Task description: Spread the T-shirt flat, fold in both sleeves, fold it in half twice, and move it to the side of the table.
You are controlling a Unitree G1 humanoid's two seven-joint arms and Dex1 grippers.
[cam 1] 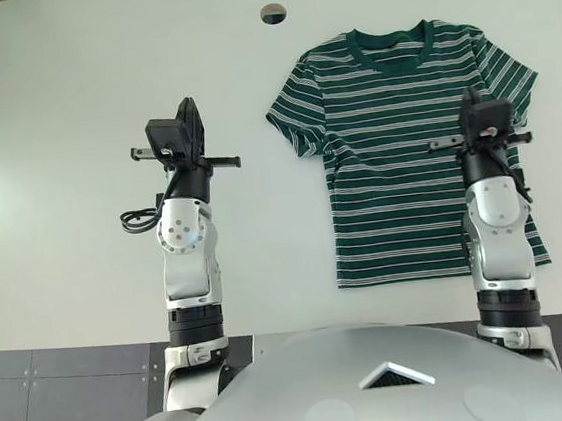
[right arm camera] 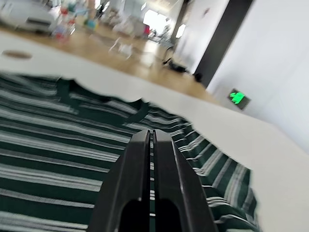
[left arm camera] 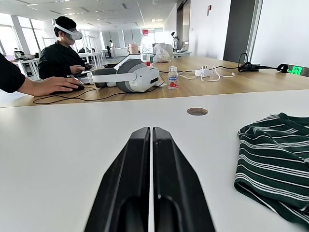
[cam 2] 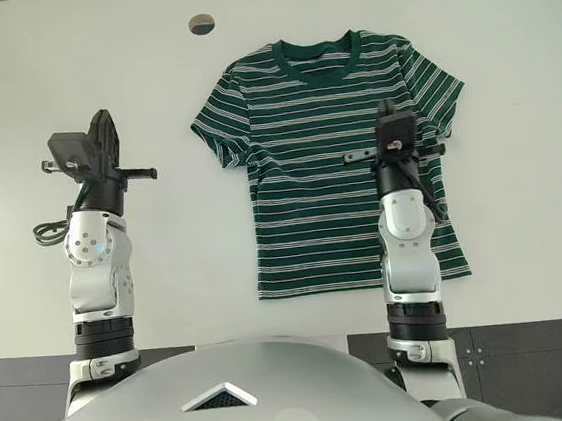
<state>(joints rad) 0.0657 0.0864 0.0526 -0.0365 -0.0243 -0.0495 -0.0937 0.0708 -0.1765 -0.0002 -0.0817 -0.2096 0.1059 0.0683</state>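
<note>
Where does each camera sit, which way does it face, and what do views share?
Left eye view: head-mounted, facing forward and down at the T-shirt flat on the table; both forearms show.
Right eye view: beside it; same scene, same forearms.
Left wrist view: on the left wrist, facing low across the table past the shut left claw.
Right wrist view: on the right wrist, facing over the T-shirt past the shut right claw.
Shared: all four show the T-shirt.

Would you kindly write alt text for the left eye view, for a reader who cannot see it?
A green striped T-shirt lies flat on a white table. The right end effector is above the shirt's right side, the left end effector above bare table.
</note>
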